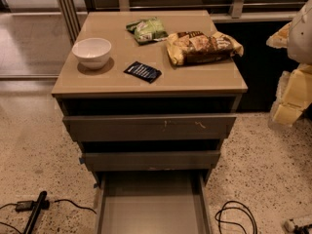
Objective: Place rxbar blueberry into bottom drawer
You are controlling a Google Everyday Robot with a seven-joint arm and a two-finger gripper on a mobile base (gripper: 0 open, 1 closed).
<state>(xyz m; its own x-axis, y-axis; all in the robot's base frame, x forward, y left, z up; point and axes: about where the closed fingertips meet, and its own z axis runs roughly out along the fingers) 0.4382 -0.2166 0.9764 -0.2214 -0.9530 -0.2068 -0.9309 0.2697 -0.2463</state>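
The rxbar blueberry, a small flat dark navy wrapper with pale lettering, lies on the cabinet top, a little in front of its centre. The bottom drawer is pulled out towards the camera and its plain grey floor shows nothing in it. The two drawers above it are pushed in. My gripper is at the right edge of the view, beside the cabinet and clearly above the height of the cabinet top, well to the right of the bar and apart from it.
On the cabinet top there is a white bowl at the left, a green snack bag at the back and a large yellow-brown bag at the right. Cables and a black object lie on the speckled floor beside the drawer.
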